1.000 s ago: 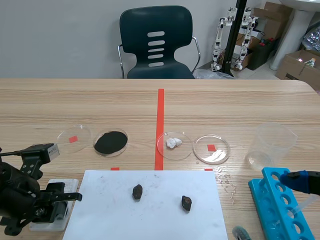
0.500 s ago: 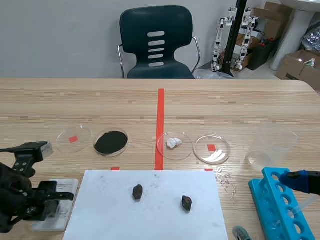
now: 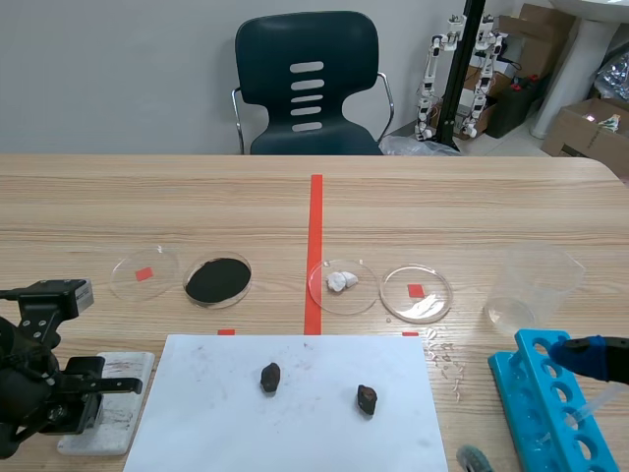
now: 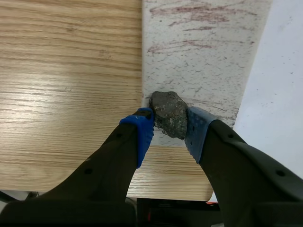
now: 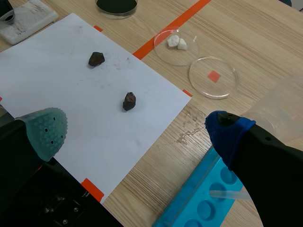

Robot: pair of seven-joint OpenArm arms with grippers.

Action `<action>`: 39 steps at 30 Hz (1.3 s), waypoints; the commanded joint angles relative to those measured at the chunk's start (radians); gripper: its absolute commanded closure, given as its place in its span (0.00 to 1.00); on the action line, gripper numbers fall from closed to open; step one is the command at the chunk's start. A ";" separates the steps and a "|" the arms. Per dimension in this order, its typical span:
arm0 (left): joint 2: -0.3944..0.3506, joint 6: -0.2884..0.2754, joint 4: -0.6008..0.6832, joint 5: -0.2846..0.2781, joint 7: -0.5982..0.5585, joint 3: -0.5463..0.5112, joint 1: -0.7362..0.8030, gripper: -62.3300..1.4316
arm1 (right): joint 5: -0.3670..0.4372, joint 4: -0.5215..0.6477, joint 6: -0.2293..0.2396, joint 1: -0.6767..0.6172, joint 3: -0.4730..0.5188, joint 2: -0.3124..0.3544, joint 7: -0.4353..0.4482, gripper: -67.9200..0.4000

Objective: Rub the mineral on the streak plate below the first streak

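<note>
My left tool (image 4: 169, 125) is clenching the mineral (image 4: 168, 111), hiding its contact with the streak plate (image 4: 203, 61); my right tool (image 5: 136, 132) is hanging released.

mineral (image 4: 169, 113): dark grey-brown, mottled; streak plate (image 4: 203, 56): white, speckled, reddish-brown streaks; bench (image 4: 66, 71): pale wood grain; paper sheet (image 4: 279, 71): white; tube rack (image 3: 513, 372): bright blue.

In view were four petri dishes (image 3: 118, 270) (image 3: 187, 283) (image 3: 324, 291) (image 3: 433, 301), three dark mineral pieces (image 3: 270, 377) (image 3: 367, 398) (image 4: 169, 113), one streak plate (image 3: 125, 378), one paper sheet (image 3: 295, 433), one beaker (image 3: 532, 285) and one blue tube rack (image 3: 536, 395).
</note>
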 commanded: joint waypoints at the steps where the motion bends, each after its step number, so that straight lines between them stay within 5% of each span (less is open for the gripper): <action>1: -0.010 0.005 -0.004 0.019 0.005 -0.001 0.011 0.78 | 0.011 0.013 0.000 0.006 0.003 0.005 0.018 0.10; 4: -0.006 -0.012 -0.004 0.000 0.004 -0.001 0.011 0.78 | 0.011 0.013 0.000 0.006 0.003 0.005 0.018 0.10; 9: -0.006 -0.122 -0.004 -0.168 -0.023 -0.001 0.011 0.78 | 0.011 0.013 0.000 0.006 0.003 0.005 0.018 0.10; 13: -0.006 -0.139 -0.004 -0.196 -0.025 -0.001 0.011 0.78 | 0.011 0.013 0.000 0.006 0.003 0.005 0.018 0.10; 15: -0.007 -0.137 -0.004 -0.181 -0.025 -0.001 0.011 0.78 | 0.011 0.013 0.000 0.006 0.003 0.005 0.018 0.10; 22: -0.007 -0.008 -0.004 0.035 0.011 -0.001 0.011 0.78 | 0.011 0.013 0.000 0.006 0.003 0.005 0.018 0.10; 26: -0.006 -0.002 -0.004 0.056 0.017 -0.001 0.011 0.78 | 0.011 0.013 0.000 0.006 0.003 0.005 0.018 0.10; 29: -0.006 -0.025 -0.004 0.013 0.013 -0.001 0.011 0.78 | 0.011 0.013 0.000 0.006 0.003 0.005 0.018 0.10; 34: -0.006 -0.134 -0.004 -0.177 -0.016 -0.001 0.011 0.78 | 0.011 0.013 0.000 0.006 0.003 0.005 0.018 0.10; 39: -0.007 -0.158 -0.004 -0.207 -0.022 -0.001 0.011 0.78 | 0.011 0.013 0.000 0.006 0.003 0.005 0.018 0.10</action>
